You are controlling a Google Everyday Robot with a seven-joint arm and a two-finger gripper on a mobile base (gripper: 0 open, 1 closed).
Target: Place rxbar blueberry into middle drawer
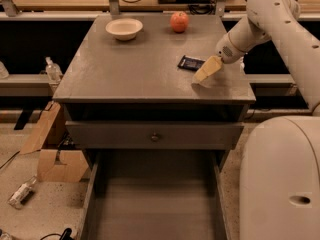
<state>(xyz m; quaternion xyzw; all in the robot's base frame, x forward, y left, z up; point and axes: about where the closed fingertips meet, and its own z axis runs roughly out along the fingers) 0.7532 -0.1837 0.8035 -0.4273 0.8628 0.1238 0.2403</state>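
Note:
The rxbar blueberry (190, 62), a small dark flat bar, lies on the grey cabinet top (130, 69), right of centre. My gripper (206, 74), tan-coloured on the white arm (260, 19), rests on the top just to the bar's right and front. It holds nothing that I can see. The middle drawer (155, 204) is pulled out wide below, its flat grey floor bare. A grey drawer front with a small knob (155, 136) sits above it.
A white bowl (124, 28) and a red-orange apple (179, 21) stand at the back of the cabinet top. A cardboard box (55, 156) and a bottle (21, 192) lie on the floor at the left. The robot's white body (280, 179) fills the right foreground.

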